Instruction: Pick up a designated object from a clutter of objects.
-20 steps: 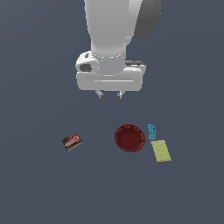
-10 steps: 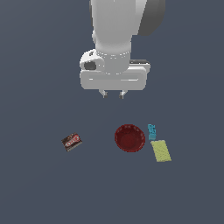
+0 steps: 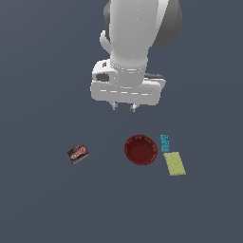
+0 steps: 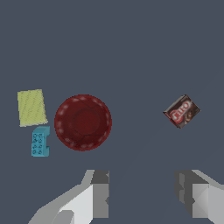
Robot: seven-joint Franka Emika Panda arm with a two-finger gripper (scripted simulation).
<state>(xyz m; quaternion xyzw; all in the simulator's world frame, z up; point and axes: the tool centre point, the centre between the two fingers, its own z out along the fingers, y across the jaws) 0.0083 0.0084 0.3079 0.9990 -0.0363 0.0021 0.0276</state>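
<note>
Small brown-red box (image 3: 78, 153) lying apart at exterior view's left, white tool (image 3: 123, 106) held released above, dark red round bowl (image 3: 141, 150) on grey table (image 3: 42, 204), small teal block (image 3: 164, 142) and yellow-green flat packet (image 3: 174, 163) just beside bowl at right

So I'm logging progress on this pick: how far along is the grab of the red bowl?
Early stage. Nothing is lifted: the dark red bowl sits on the floor beside the teal block and yellow-green packet, with the brown-red box apart. The gripper hangs open above the objects, holding nothing. Left: line up over the bowl, descend, close on its rim and lift.
</note>
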